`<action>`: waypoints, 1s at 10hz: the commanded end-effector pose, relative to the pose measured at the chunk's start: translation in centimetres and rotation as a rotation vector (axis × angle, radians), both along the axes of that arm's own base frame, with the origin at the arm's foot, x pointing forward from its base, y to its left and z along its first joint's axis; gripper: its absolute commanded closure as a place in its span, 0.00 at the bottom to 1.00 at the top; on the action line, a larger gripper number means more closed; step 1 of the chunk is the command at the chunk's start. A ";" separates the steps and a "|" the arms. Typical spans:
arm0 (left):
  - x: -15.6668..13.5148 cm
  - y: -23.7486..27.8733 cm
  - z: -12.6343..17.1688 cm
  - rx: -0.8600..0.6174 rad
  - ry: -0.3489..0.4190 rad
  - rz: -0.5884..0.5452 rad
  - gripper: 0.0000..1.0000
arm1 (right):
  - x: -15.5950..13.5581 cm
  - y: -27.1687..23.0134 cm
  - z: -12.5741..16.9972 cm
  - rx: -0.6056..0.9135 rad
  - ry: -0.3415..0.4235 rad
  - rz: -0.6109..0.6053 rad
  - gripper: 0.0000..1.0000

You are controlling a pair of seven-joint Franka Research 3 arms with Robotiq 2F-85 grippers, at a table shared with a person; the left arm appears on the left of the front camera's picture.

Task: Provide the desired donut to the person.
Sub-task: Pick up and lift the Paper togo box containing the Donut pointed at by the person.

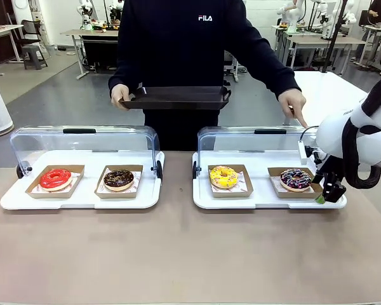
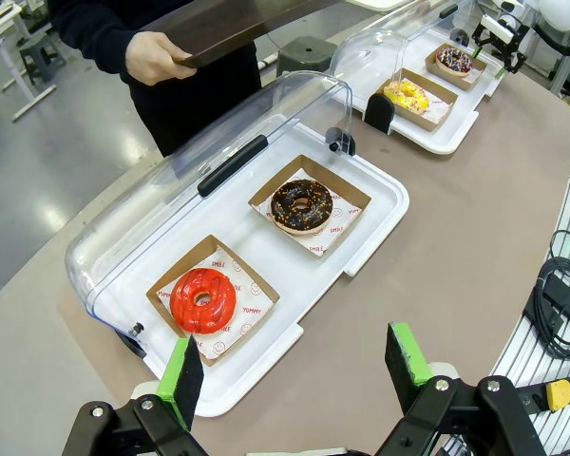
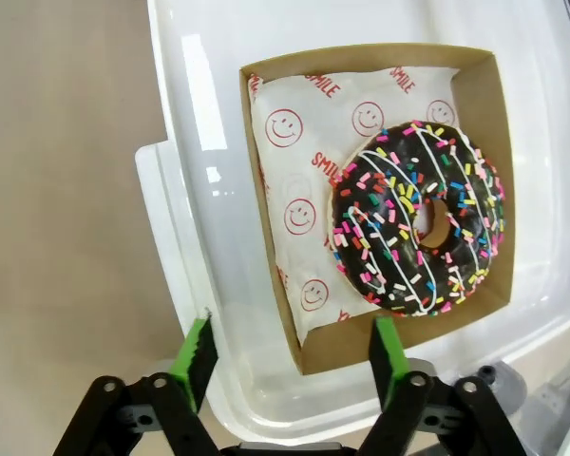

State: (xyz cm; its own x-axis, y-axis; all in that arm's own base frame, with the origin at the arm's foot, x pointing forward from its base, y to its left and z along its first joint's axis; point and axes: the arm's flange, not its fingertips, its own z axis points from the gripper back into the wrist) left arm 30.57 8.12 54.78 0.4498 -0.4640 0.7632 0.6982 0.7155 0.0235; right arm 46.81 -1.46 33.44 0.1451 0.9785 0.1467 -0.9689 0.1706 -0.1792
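On the brown table [image 1: 178, 254] sit the left tray [image 1: 82, 202] and right tray [image 1: 260, 203], apart.

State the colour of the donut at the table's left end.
Red; the donut shows best in the left wrist view.

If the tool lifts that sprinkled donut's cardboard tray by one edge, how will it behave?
Likely light, but the thin cardboard tray may flex where pinched. The sprinkled donut lies loose on paper, so tilting could slide it.

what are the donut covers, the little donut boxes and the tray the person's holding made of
Covers: clear glossy plastic, judging by the see-through dome and glare. Boxes: matte brown cardboard, lined with smiley-printed paper. Tray: dark and smooth, probably plastic, though the look leaves it open.
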 end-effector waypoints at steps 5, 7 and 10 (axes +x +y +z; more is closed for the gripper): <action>0.0 0.0 0.0 -0.007 -0.003 -0.004 0.00 | 1.0 0.1 -0.3 -0.033 0.017 -0.009 0.96; 0.0 0.0 0.0 -0.007 -0.003 -0.004 0.00 | 1.0 0.1 -0.3 -0.033 0.020 -0.007 1.00; 0.0 0.0 0.0 -0.007 -0.003 -0.004 0.00 | 1.2 0.0 -0.3 -0.046 0.022 -0.013 1.00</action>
